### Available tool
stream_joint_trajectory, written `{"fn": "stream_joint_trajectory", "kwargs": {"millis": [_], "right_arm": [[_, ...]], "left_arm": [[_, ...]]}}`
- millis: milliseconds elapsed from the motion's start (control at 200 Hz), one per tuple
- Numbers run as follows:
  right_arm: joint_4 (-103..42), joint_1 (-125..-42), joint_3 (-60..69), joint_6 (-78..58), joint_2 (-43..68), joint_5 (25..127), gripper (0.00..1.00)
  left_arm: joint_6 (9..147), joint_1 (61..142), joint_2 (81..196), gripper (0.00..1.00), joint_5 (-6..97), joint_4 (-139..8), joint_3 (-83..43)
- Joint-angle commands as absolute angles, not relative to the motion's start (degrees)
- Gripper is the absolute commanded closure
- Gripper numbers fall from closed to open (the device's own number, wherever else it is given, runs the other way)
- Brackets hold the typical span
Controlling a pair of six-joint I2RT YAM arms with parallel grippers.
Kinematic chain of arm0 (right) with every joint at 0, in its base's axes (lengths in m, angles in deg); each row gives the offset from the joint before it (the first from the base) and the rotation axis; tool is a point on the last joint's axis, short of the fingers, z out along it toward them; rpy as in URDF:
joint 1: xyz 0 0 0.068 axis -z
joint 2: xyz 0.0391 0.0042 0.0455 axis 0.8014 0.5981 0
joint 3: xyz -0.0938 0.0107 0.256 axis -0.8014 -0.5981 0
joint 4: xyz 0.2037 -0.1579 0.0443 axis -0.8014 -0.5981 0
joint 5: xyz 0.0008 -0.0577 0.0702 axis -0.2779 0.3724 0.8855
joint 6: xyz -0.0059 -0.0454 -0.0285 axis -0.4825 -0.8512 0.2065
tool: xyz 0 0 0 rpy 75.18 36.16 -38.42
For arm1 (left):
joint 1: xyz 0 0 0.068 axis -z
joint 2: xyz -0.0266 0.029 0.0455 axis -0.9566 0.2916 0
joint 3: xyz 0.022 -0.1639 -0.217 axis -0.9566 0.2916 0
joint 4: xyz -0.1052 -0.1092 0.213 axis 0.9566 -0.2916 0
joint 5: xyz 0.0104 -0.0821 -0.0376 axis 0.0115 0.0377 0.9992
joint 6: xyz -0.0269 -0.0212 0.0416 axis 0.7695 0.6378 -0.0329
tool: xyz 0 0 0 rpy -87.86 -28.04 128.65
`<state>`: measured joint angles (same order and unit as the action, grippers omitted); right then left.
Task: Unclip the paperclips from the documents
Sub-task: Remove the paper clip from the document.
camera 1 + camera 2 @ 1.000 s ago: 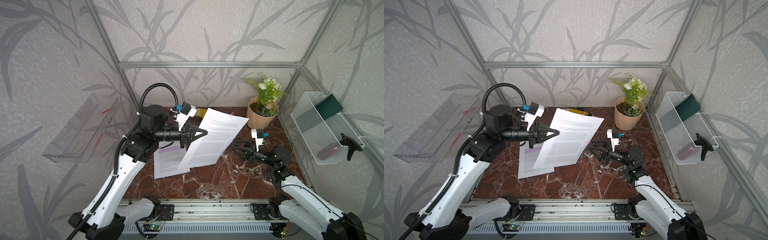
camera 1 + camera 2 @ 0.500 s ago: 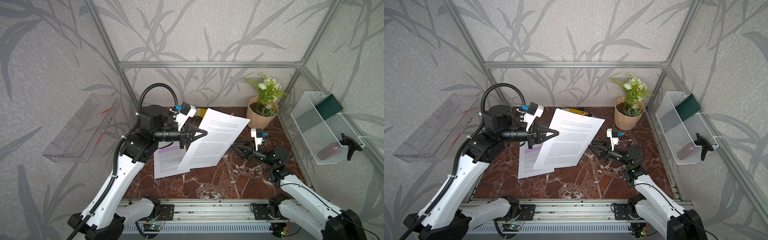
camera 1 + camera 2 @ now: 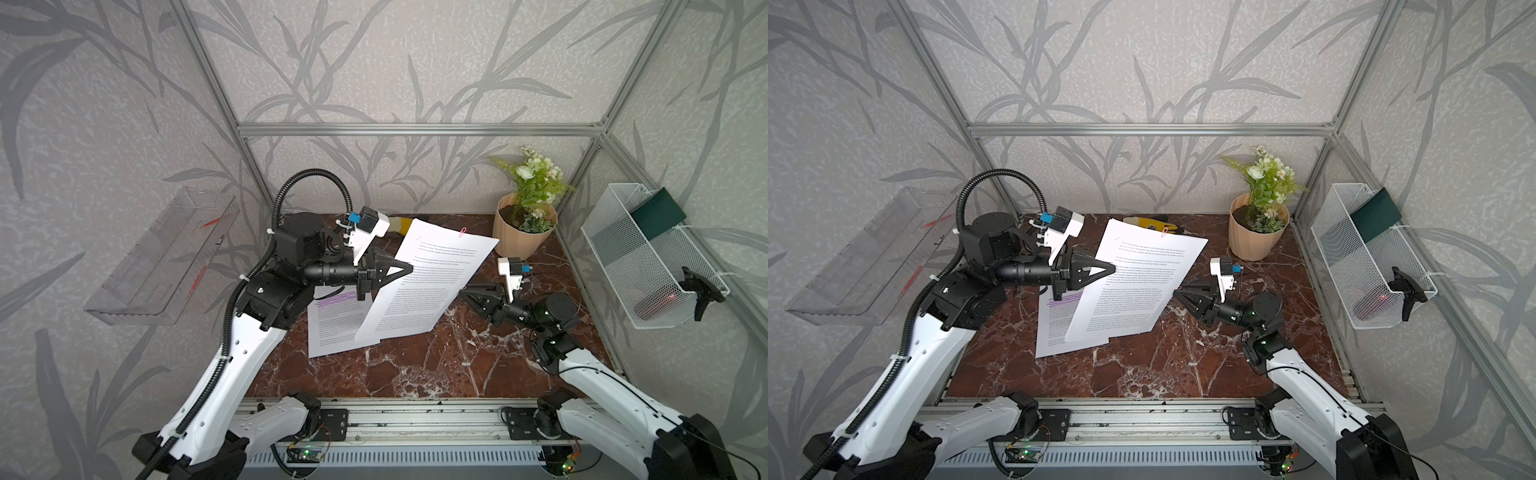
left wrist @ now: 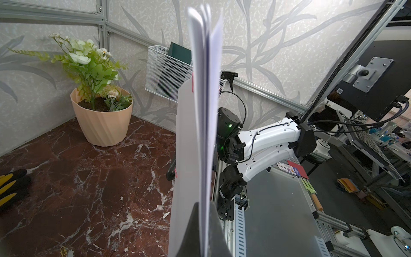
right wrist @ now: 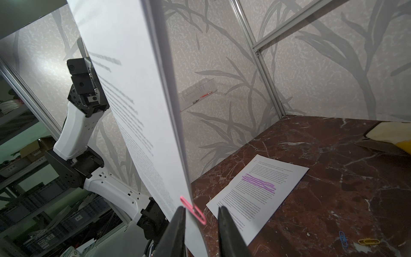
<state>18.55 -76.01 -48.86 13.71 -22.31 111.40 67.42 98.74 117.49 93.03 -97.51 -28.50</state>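
The left gripper (image 3: 405, 269) is clamped on the side edge of the unmarked document (image 3: 432, 286), holding it tilted in the air, partly over the highlighted document (image 3: 334, 322) lying flat on the table (image 3: 415, 374). On the lifted sheets' opposite edge, the side away from the highlighted document, a pink paperclip (image 5: 192, 210) sits between the parted jaws of the right gripper (image 5: 200, 213), one finger against the paper and the other clear of it.

Red-brown marble worktop (image 3: 415, 370) enclosed by grey leaf-patterned walls (image 3: 374, 62) on aluminium framing (image 3: 415, 129); potted plant (image 3: 524, 239), wire basket (image 3: 619, 253), clear wall shelf (image 3: 158, 266).
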Motion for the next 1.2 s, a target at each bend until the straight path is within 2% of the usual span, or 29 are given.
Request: {"fn": "stream_joint_trajectory", "kwargs": {"millis": [0, 455, 665, 1195], "right_arm": [[20.4, -76.6, -48.2, 13.9, -23.3, 110.6, 0.74], [14.7, -76.6, -48.7, 11.3, -27.4, 108.8, 0.73], [14.4, -76.6, -48.9, 12.1, -27.5, 109.0, 0.83], [14.1, -76.6, -49.8, 13.2, -28.0, 109.0, 0.95]], "left_arm": [[67.7, 98.3, 116.5, 1.00, 94.4, -95.7, -28.0], [67.5, 98.0, 116.2, 1.00, 94.6, -96.2, -27.6], [67.3, 97.7, 116.1, 1.00, 94.6, -96.4, -27.5], [67.3, 97.2, 116.1, 1.00, 94.8, -96.4, -27.6]]}}
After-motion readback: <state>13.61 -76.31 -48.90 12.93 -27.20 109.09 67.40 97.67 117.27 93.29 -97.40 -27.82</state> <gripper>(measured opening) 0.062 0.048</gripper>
